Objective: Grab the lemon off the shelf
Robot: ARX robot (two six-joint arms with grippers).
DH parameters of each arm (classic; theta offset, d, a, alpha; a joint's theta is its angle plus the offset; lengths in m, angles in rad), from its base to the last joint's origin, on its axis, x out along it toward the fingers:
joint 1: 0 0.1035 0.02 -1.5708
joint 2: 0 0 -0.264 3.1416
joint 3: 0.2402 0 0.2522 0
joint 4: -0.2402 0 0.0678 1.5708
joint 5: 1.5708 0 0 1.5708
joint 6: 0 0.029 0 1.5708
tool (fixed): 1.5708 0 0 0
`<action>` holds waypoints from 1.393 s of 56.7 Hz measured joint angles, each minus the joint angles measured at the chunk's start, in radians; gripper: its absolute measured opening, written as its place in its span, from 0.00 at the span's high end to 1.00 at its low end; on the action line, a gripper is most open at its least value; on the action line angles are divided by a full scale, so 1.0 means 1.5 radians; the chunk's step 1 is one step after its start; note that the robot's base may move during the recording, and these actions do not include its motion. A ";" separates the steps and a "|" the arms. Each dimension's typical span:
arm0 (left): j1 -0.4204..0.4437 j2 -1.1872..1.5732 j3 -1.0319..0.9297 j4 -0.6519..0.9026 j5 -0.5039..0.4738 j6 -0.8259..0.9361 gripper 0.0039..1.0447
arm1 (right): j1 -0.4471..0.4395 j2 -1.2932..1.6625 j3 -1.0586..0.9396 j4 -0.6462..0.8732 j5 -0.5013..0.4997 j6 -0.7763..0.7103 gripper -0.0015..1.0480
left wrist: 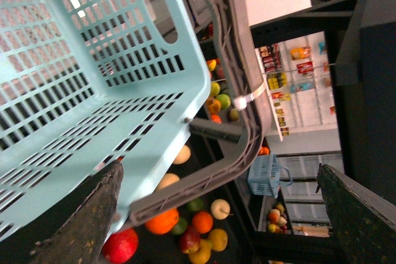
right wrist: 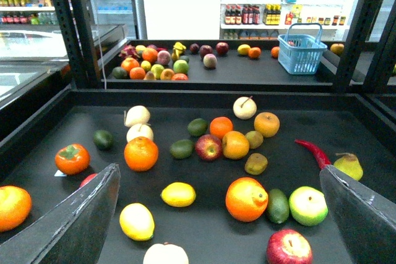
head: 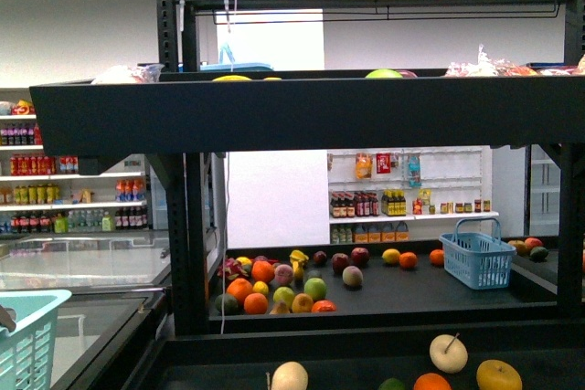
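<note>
1. The right pincer (right wrist: 218, 171) is opened wide. Its two dark fingers (right wrist: 80, 214) stand far apart and nothing is between them; it hangs above the fruit tier.
2. The left pincer (left wrist: 219, 166) is also spread wide and grips nothing. A pale blue basket (left wrist: 93, 72) fills its view; how the basket is carried, I cannot tell.
3. The lemon (right wrist: 178, 194) lies on its side on the dark floor of the shelf (right wrist: 185, 98), on the near part of the tier, under the open right pincer. It touches no other fruit.
4. Near it are a second yellow oval fruit (right wrist: 137, 221), maybe also a lemon, a large orange (right wrist: 246, 199), and a mandarin (right wrist: 141, 153) further in. All three stand apart from it.
5. Handling, as I judge it: the lemon should be light and firm, with smooth, somewhat slippery skin. Being oval, it can roll away or squirt out if it is pinched near its pointed ends.
6. The best hold is across the thick middle, fingers on the two long sides, closing gently. There is free floor on both sides for the fingers to go down.
</note>
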 joint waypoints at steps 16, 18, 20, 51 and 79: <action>-0.014 0.115 0.086 0.073 -0.024 -0.072 0.08 | 0.000 0.000 0.000 0.000 0.000 0.000 0.07; -0.016 0.128 0.097 0.075 -0.031 -0.078 0.08 | 0.000 0.000 0.000 0.000 0.000 0.000 0.07; -0.019 0.140 0.108 0.076 -0.037 -0.084 0.08 | 0.000 0.000 0.000 0.000 0.000 0.000 0.07; -0.057 0.264 0.263 0.063 -0.112 -0.105 0.22 | 0.000 0.000 0.000 0.000 0.000 0.000 0.07; -0.055 0.233 0.255 -0.006 -0.066 -0.025 0.85 | 0.000 0.000 0.000 0.000 0.000 0.000 0.07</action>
